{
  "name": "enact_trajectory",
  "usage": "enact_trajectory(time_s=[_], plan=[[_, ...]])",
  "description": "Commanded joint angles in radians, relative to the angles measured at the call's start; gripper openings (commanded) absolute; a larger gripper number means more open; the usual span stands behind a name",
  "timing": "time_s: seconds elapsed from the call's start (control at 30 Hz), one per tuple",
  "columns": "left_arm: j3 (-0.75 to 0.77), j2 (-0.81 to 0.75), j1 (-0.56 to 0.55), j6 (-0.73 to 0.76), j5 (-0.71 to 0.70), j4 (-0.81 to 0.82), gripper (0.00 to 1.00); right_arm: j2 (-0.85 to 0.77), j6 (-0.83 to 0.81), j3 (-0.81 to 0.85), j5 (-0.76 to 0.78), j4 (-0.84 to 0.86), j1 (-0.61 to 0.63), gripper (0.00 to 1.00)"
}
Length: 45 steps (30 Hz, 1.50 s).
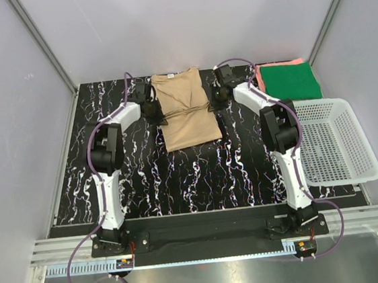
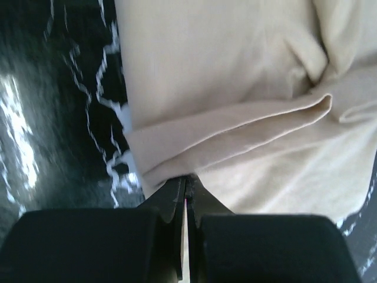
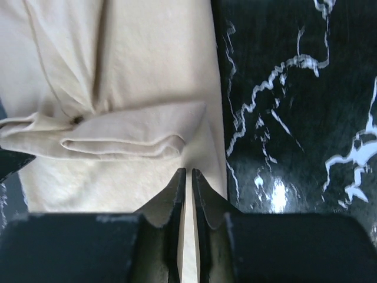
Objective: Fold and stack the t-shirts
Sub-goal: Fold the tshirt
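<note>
- Top external view, lower part: black table (image 1: 146,180) with white veining. A white mesh basket (image 1: 370,163) sits at the right edge of the frame.
- Upper centre: the tan t-shirt (image 1: 184,111) lies flat on the table as a narrow rectangle. Its sleeves are turned inward, creases cross its middle, and its lower half is smooth.
- The left gripper (image 1: 160,117) is at the shirt's left edge and the right gripper (image 1: 213,105) at its right edge, both about mid-length.
- Left wrist view: fingers pressed together, with a thin strip of tan cloth pinched between them. A folded hem lies just above the tips.
- Right wrist view: fingers nearly together, clamped on the tan edge. A folded flap lies above and to the left.
- Upper right, top view: the dark green t-shirt (image 1: 289,81) lies folded on the coral-pink t-shirt (image 1: 279,64), just beyond the basket.
</note>
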Motion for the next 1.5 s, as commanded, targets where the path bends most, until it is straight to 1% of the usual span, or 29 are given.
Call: enact_trajectory(time_s=[0.0,0.13,0.27,0.33,0.4,0.43,0.47,0.5,0.53,0.57,0.63,0.67,0.73,0.77,0.8,0.83,0.87,0.9,0.93,0.97,1.0,1.07,1.1,1.13,1.23,1.4,1.47], plan=[[0.117,0.022,0.007,0.026,-0.066,0.039,0.0,0.029,0.017,0.097,-0.013,0.053,0.001,0.15],[0.215,0.102,0.016,0.048,-0.088,0.039,0.0,0.084,0.019,0.166,0.024,0.056,-0.002,0.15],[0.335,0.176,0.036,0.062,-0.08,0.031,0.0,0.149,0.019,0.266,0.01,0.055,-0.01,0.16],[0.381,0.193,0.048,0.059,-0.065,-0.001,0.0,0.164,0.022,0.303,-0.008,0.03,-0.014,0.18],[0.372,0.165,0.047,0.08,-0.033,-0.01,0.02,0.155,0.017,0.333,-0.002,-0.01,-0.016,0.2],[0.336,0.108,0.044,0.091,-0.027,-0.009,0.04,0.138,0.013,0.326,0.003,-0.042,-0.016,0.2],[0.313,0.072,0.041,0.115,-0.03,-0.009,0.05,0.083,0.0,0.282,0.003,-0.048,-0.016,0.2],[0.288,0.003,0.032,0.121,-0.04,-0.009,0.07,0.049,-0.006,0.246,-0.002,-0.053,-0.016,0.2],[0.238,-0.031,0.025,0.123,-0.042,-0.009,0.08,0.014,-0.012,0.208,-0.002,-0.054,-0.016,0.21],[0.21,-0.061,0.021,0.118,-0.01,-0.009,0.08,-0.058,-0.012,0.118,-0.003,-0.053,-0.016,0.22],[0.13,-0.136,-0.007,0.109,0.015,-0.006,0.08,-0.118,-0.006,0.029,-0.028,-0.045,-0.014,0.23],[0.101,-0.155,-0.017,0.103,0.033,-0.006,0.08,-0.17,0.0,-0.065,-0.039,-0.036,-0.014,0.23],[0.012,-0.201,-0.056,0.094,0.047,0.005,0.09,-0.218,0.002,-0.16,-0.065,0.004,-0.013,0.23],[-0.023,-0.215,-0.067,0.08,0.049,0.013,0.09,-0.262,-0.006,-0.246,-0.072,0.013,-0.013,0.24],[-0.06,-0.226,-0.079,0.072,0.044,0.032,0.09,-0.285,-0.013,-0.289,-0.079,0.025,-0.013,0.28],[-0.129,-0.243,-0.1,0.066,0.046,0.046,0.09,-0.311,-0.021,-0.333,-0.086,0.059,-0.013,0.3],[-0.166,-0.249,-0.106,0.049,0.058,0.065,0.09,-0.351,-0.039,-0.405,-0.086,0.07,-0.013,0.32],[-0.201,-0.258,-0.116,0.037,0.067,0.116,0.09,-0.365,-0.05,-0.429,-0.086,0.075,-0.013,0.34],[-0.267,-0.267,-0.119,0.023,0.072,0.143,0.09,-0.373,-0.064,-0.461,-0.098,0.073,-0.016,0.38],[-0.292,-0.269,-0.12,0.003,0.09,0.172,0.09,-0.373,-0.09,-0.47,-0.121,0.071,-0.018,0.4],[-0.309,-0.257,-0.125,-0.003,0.096,0.2,0.09,-0.368,-0.098,-0.472,-0.181,0.064,-0.018,0.41],[-0.323,-0.241,-0.13,-0.007,0.119,0.201,0.09,-0.344,-0.107,-0.464,-0.224,0.059,-0.016,0.41],[-0.327,-0.228,-0.136,-0.004,0.116,0.2,0.1,-0.335,-0.11,-0.461,-0.276,0.062,-0.018,0.41],[-0.34,-0.221,-0.137,0.0,0.11,0.2,0.1,-0.321,-0.109,-0.44,-0.286,0.055,-0.018,0.41],[-0.349,-0.194,-0.139,0.019,0.083,0.182,0.1,-0.281,-0.119,-0.406,-0.232,0.004,-0.018,0.42],[-0.384,-0.203,-0.145,0.042,0.044,0.158,0.11,-0.285,-0.165,-0.403,-0.099,-0.062,-0.018,0.43],[-0.399,-0.214,-0.148,0.048,0.024,0.16,0.11,-0.301,-0.17,-0.414,-0.097,-0.064,-0.018,0.42]])
